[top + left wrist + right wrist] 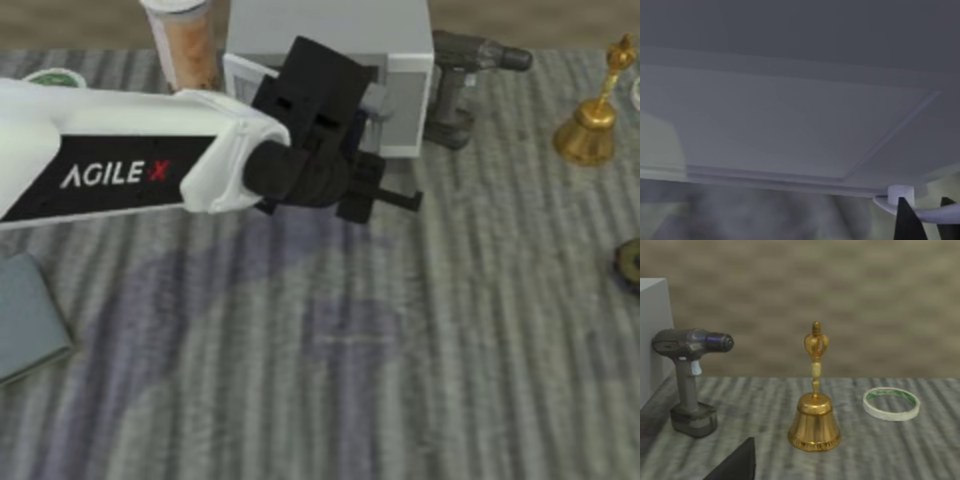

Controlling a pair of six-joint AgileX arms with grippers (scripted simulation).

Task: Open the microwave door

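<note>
The silver-grey microwave (330, 25) stands at the back centre of the table. Its door (790, 125) fills the left wrist view, and a pale door edge (245, 78) runs slantwise off the front, so the door looks swung partly out. My left gripper (923, 201) is shut on the thin handle strip (935, 214), which passes between the two dark fingers (905, 222). From above, the left gripper (392, 196) sits just in front of the microwave. My right arm is parked at the right edge (630, 262); only one of its fingers (737, 465) shows.
A dark grey power drill (462, 75) stands right of the microwave, with a gold bell (592, 125) farther right and a tape roll (891, 403) beyond it. An orange canister (185, 40) is left of the microwave. A grey pad (25, 315) lies at the left edge.
</note>
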